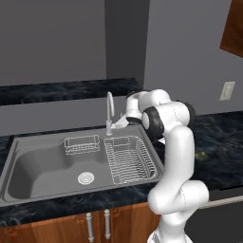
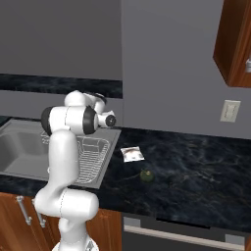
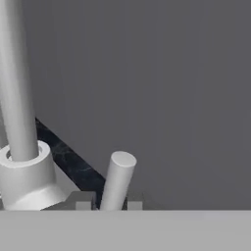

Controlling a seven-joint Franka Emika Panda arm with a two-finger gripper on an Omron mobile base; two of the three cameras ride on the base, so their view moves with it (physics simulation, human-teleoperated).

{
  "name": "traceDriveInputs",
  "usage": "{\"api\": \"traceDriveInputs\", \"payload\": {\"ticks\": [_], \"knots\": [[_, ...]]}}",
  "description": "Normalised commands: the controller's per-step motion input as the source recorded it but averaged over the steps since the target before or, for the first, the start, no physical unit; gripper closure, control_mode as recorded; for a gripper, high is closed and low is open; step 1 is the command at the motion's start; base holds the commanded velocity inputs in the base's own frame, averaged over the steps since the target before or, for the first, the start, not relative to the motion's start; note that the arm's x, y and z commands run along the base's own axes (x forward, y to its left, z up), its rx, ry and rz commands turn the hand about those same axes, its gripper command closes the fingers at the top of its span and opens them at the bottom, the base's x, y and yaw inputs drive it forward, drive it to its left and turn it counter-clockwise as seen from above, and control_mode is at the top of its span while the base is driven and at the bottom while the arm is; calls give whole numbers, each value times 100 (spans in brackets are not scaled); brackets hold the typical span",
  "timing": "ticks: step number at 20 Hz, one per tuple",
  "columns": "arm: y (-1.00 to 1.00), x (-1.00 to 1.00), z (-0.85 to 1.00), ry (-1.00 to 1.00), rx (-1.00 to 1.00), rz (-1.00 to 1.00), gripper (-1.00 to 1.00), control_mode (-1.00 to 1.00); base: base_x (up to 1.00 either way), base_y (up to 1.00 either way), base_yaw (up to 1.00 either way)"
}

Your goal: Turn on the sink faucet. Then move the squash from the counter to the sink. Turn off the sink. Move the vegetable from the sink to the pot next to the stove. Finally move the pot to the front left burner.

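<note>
Sink faucet, black counter, grey wall

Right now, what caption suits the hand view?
Gripper shut around the sink faucet's lever, beside its spout.

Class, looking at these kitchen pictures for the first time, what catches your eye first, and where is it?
The white arm towers over the sink, reaching back toward the sink faucet. In the hand view, the faucet's lever rises right between the fingers. A small squash sits near a small packet on the counter, right of the sink.

White glossy rounded arm segments, dark joint bands, bulbous elbows; claw with 2 small grey tips.
</note>
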Motion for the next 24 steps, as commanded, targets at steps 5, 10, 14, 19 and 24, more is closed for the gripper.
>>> {"api": "traceDriveInputs", "payload": {"ticks": [5, 10, 14, 19, 24], "knots": [[-67, 3, -34, 0, 6, -4, 100, -100, 0, 0, 0], [-71, 2, -40, 0, 6, -4, 100, -100, 0, 0, 0], [-80, 2, -37, 3, 7, -3, 100, -100, 0, 0, 0], [-87, 1, -41, 8, 7, -4, 100, -100, 0, 0, 0], [-89, 0, -48, 12, 6, -6, 100, -100, 0, 0, 0]]}}
